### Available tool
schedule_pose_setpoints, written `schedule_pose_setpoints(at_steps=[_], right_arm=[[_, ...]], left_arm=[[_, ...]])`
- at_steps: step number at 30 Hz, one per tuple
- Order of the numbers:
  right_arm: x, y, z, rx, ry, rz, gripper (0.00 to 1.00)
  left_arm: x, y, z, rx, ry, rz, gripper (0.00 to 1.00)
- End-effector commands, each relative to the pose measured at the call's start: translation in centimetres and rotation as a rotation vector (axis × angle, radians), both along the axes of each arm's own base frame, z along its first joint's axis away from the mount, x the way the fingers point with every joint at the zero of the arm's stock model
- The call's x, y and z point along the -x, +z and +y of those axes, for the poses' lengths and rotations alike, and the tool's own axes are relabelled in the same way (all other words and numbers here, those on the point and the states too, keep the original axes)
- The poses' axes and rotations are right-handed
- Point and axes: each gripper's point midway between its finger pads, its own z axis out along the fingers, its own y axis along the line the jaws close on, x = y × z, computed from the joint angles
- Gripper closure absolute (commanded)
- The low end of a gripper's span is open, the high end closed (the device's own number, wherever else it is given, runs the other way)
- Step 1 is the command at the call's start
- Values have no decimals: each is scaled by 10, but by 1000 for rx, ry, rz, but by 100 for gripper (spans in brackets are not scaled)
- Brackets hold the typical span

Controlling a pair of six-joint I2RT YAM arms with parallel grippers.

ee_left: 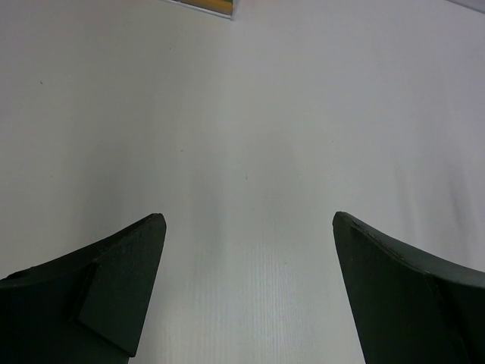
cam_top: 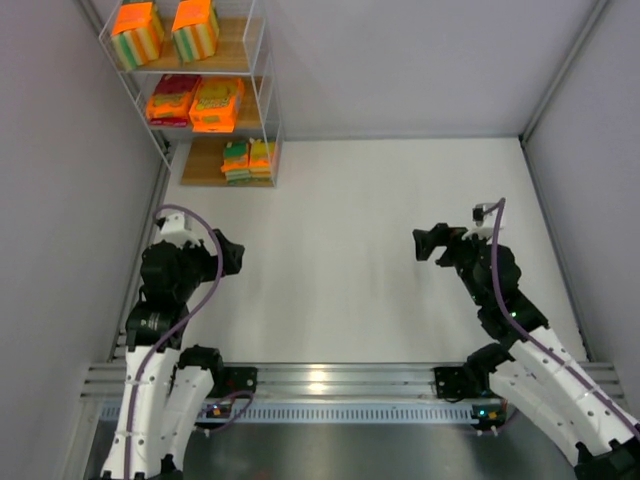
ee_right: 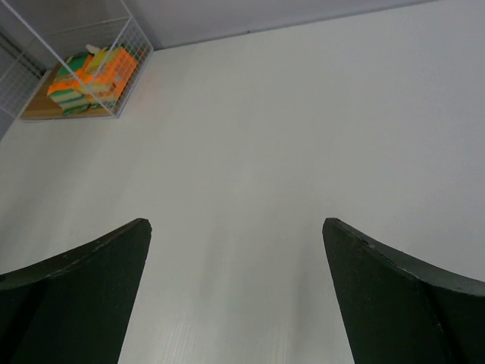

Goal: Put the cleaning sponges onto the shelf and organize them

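The white wire shelf (cam_top: 268,100) stands at the far left corner. Two blocky orange sponge packs with striped sides (cam_top: 138,32) (cam_top: 195,28) sit on its top board. Two flat orange packs (cam_top: 173,98) (cam_top: 217,103) lie on the middle board. Two more packs (cam_top: 248,160) lie on the bottom board, also in the right wrist view (ee_right: 91,80). My left gripper (cam_top: 236,255) is open and empty over bare table at the near left, as the left wrist view (ee_left: 248,227) shows. My right gripper (cam_top: 422,244) is open and empty at the near right, as the right wrist view (ee_right: 236,227) shows.
The white table (cam_top: 380,230) is bounded by grey walls on the left, right and back. A metal rail (cam_top: 330,380) with the arm bases runs along the near edge.
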Motion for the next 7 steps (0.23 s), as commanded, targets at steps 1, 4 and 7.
schedule_pose_setpoints(at_steps=[1, 4, 7], right_arm=[[-16, 10, 2, -62, -34, -54, 1], [-20, 20, 12, -82, 12, -93, 1], [-25, 25, 12, -72, 1, -99, 0]], left_arm=[[-4, -1, 3, -10, 14, -11, 2], [-4, -3, 5, -13, 26, -4, 2], [-5, -5, 5, -14, 25, 3, 2]])
